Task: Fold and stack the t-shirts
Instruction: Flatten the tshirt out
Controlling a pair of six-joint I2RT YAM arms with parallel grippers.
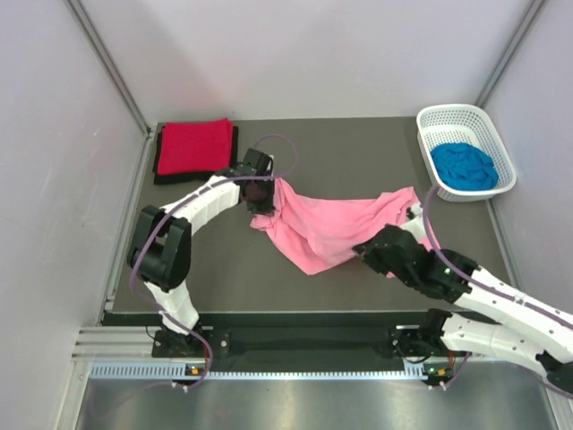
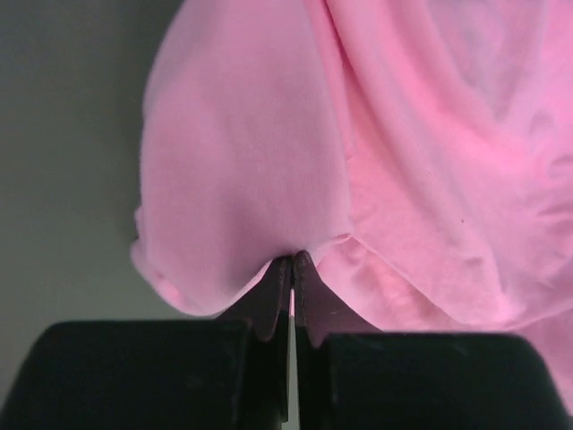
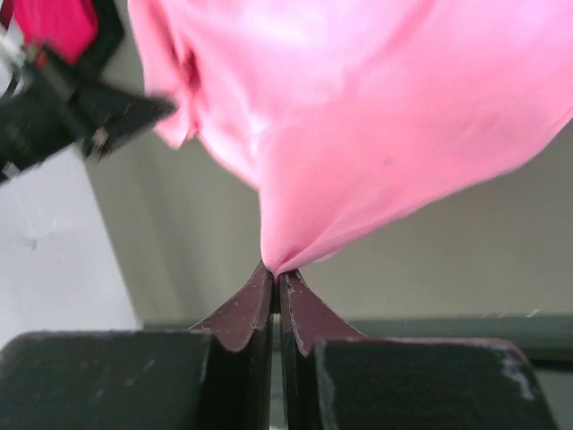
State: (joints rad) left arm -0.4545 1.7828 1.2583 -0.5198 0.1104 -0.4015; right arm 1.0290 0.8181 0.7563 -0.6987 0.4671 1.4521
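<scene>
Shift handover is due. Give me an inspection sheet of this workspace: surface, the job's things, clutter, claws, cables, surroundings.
Surface: dark table, flat, nothing spilled on it.
Job's things: pink t-shirt unfolded, stretched between the two arms. Red t-shirt folded on top of the black t-shirt at the far left corner. Blue t-shirt bunched inside the basket.
Clutter: white lattice basket at the far right corner, nothing else seen.
Grippers: left claw shut on the pink t-shirt's edge. Right claw shut on its other end.
Cables: purple cable loops off the left arm, and another runs along the right arm.
Surroundings: pale walls on three sides, metal rail at the near edge.
</scene>
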